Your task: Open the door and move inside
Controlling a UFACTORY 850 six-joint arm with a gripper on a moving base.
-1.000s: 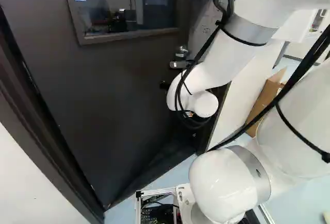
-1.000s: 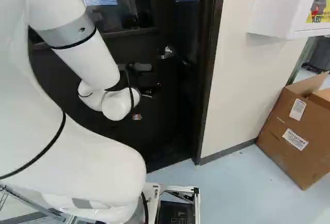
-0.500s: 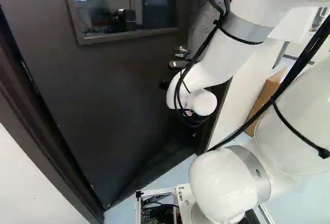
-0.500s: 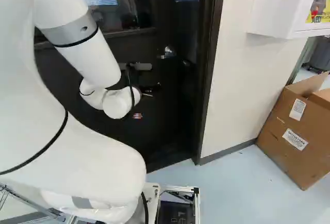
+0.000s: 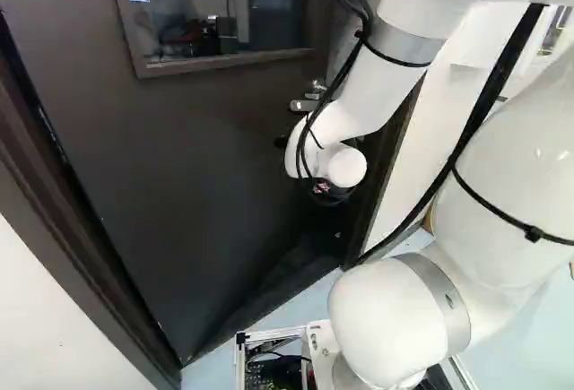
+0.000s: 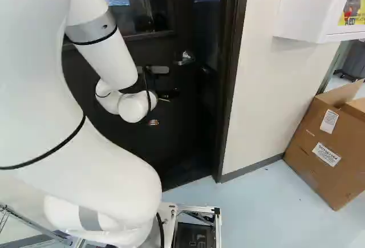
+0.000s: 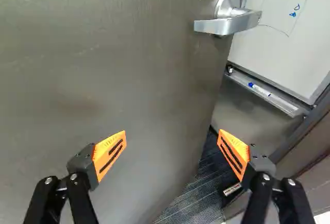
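White wall [image 6: 265,88] and pale floor [image 6: 256,188] are seen beside the dark frame [image 6: 229,88], with a carton [image 6: 319,145] set on the floor. The door [image 5: 161,166] is seen ajar, and a whiteboard [image 7: 289,33] is revealed past its edge. The handle [image 7: 225,26] is placed ahead of the gripper [image 6: 153,122], whose fingers are spread wide, released, with the door's edge seen between them.

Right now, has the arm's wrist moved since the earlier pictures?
Yes. In the left base view, the wrist has shifted upward against the arm's lowest joint, and sits closer to the door handle.
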